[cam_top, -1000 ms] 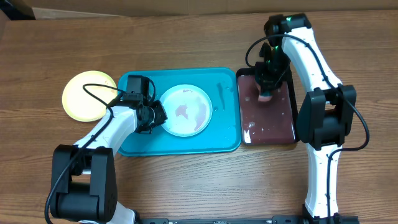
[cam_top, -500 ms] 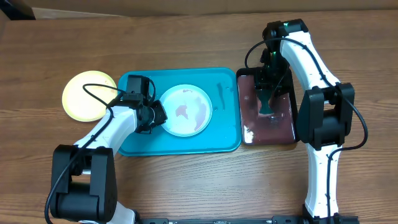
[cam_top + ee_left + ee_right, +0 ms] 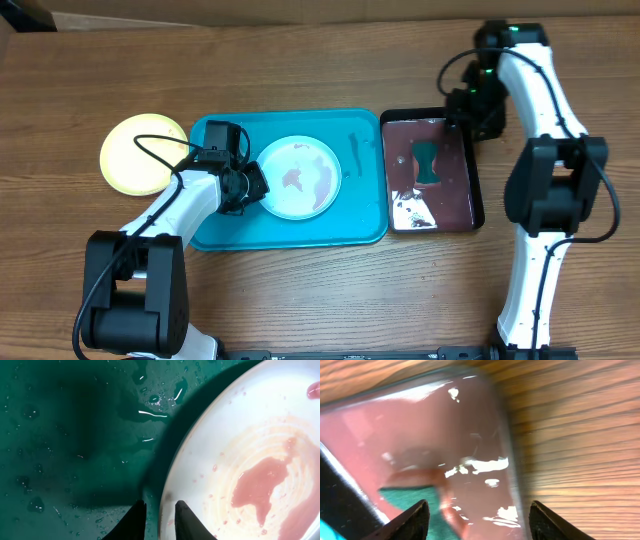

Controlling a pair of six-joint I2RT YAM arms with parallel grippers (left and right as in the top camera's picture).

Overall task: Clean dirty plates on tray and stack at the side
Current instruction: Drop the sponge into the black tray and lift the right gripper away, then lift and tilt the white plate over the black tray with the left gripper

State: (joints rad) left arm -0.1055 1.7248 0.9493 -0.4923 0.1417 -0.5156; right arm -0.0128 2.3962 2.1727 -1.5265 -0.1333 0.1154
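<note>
A white plate [image 3: 298, 177] [image 3: 260, 425] smeared with red-brown lies in the turquoise tray [image 3: 350, 228] [image 3: 75, 435]. My left gripper [image 3: 254, 187] [image 3: 160, 506] is closing on the plate's left rim, one finger over the plate and one over the wet tray floor. A yellow-green plate [image 3: 140, 153] rests on the table left of the tray. My right gripper [image 3: 478, 112] [image 3: 479, 512] hangs open and empty over the far right corner of the black tray [image 3: 481, 200].
The black tray holds reddish water [image 3: 470, 425], and a green sponge [image 3: 428, 163] [image 3: 407, 505] lies in it. Bare wooden table [image 3: 580, 435] surrounds both trays. A cardboard edge [image 3: 200, 18] runs along the back.
My right gripper opened, dropped the green sponge into the reddish water and moved back and to the right. The left gripper and white plate stayed put.
</note>
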